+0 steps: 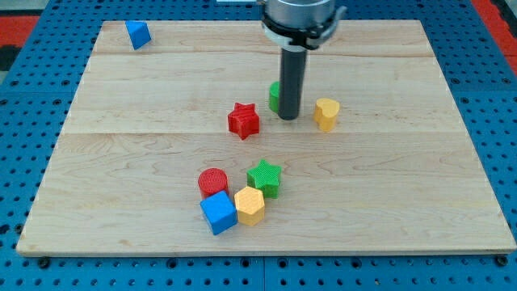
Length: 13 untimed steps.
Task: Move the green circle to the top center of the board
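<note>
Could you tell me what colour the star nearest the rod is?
Red star, camera view.

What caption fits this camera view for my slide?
Dark rod's tip beside the mostly hidden green circle block, between red star block and yellow block on wooden board.

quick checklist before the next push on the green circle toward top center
1. Green circle located: ok, though the rod hides most of it.
2. My tip beside the circle: ok, at its right, lower edge.
3. Actual contact between tip and circle: cannot tell.
4. Tip placed to push toward the view's top: not ok, it sits beside the circle rather than squarely below it.
5. Path to the board top center free of blocks: ok.
6. Red star and yellow block clear of the path: ok, both flank it lower down.
</note>
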Each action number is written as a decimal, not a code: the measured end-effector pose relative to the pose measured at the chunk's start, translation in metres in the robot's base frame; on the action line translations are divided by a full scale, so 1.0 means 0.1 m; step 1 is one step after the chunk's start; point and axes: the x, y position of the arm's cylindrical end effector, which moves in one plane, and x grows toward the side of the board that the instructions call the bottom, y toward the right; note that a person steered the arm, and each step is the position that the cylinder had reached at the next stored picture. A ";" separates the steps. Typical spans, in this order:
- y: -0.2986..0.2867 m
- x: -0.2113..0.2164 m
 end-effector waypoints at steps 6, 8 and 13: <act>-0.16 -1.54; -0.32 -0.96; -0.01 -1.07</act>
